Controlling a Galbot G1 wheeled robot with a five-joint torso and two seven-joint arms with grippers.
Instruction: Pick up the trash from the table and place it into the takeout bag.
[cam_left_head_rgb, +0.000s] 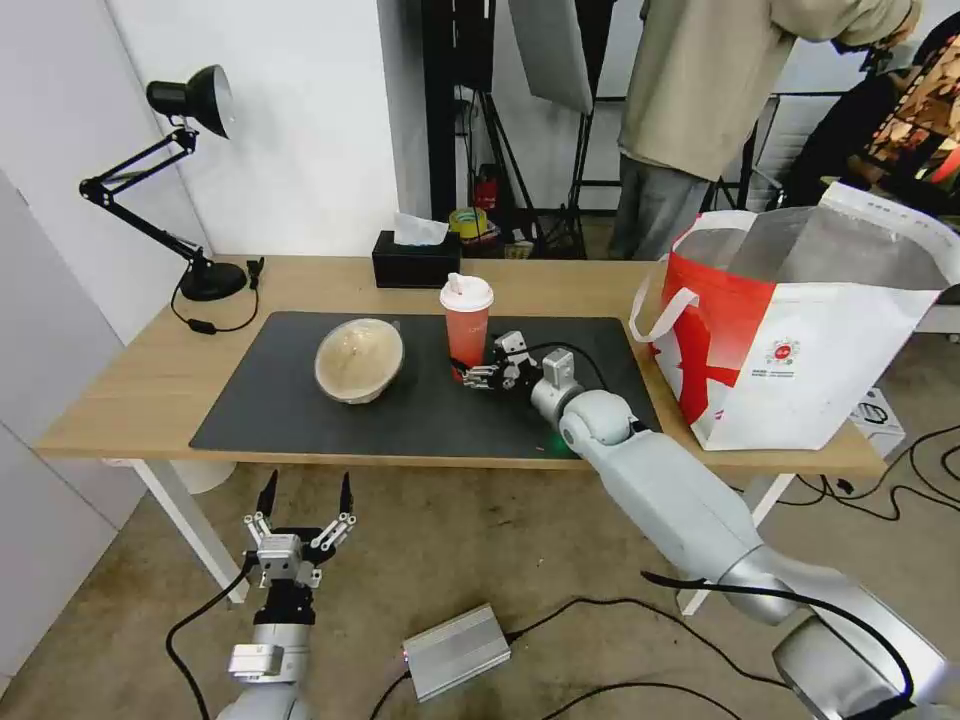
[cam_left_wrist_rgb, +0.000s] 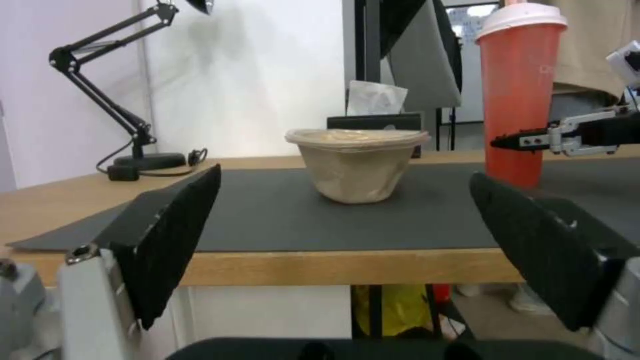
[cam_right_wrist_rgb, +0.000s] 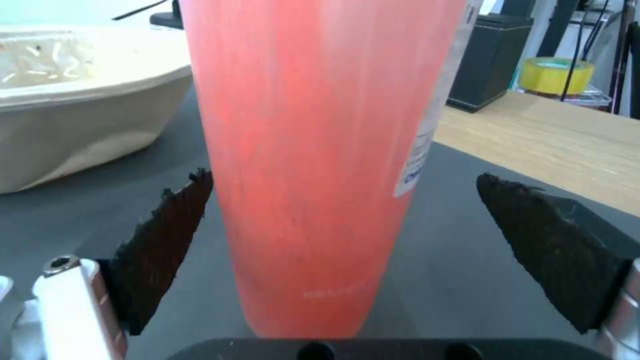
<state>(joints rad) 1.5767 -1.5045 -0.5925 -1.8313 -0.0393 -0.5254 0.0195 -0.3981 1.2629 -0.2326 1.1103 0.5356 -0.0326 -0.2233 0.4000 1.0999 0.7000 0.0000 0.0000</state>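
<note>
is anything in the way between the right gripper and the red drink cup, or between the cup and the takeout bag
Nothing visible blocks the right gripper from the cup. The right gripper is open around the foot of the red drink cup, one pad beside it. The gripper and its arm lie between the cup and the takeout bag.

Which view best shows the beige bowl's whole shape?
The left wrist view: the beige bowl stands whole, in side profile, on the mat. The head view shows it from above; the right wrist view catches part of it beside the red cup.

Red drink cup (cam_left_head_rgb: 467, 320) with white lid is standing upright at frame centre on the table's (cam_left_head_rgb: 120, 385) grey mat. Beige bowl (cam_left_head_rgb: 359, 360) is sitting left of it. Red-and-white takeout bag (cam_left_head_rgb: 800, 330) is standing open at right, foil lining showing.
</note>
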